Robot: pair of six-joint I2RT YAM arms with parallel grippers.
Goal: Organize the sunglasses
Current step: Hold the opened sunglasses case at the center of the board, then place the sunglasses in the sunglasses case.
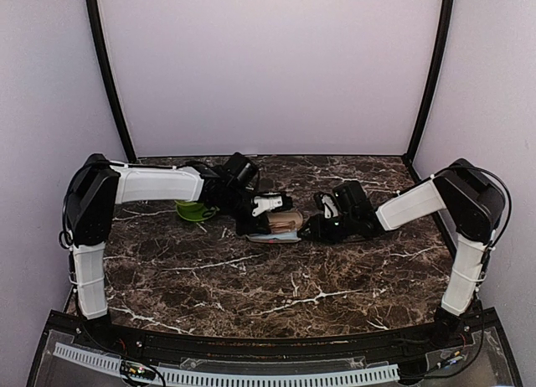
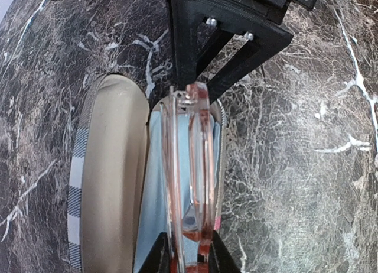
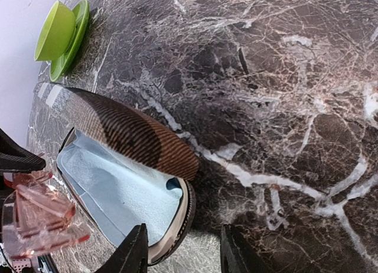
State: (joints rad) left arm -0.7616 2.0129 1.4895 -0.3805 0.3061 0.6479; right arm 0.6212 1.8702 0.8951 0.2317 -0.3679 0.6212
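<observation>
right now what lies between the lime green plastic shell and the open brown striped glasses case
Bare marble table only, between green shell and case; right wrist view shows it.

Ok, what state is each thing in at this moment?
Glasses case: open, lid up, blue lining showing.
Sunglasses: folded, held edge-on over the case's lining.
Left gripper: shut on the sunglasses.
Right gripper: open, fingers either side of the case's end.

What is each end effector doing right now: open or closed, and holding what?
Left end effector: closed on the pink sunglasses.
Right end effector: open, astride the end of the case, with a gap on one side.
</observation>
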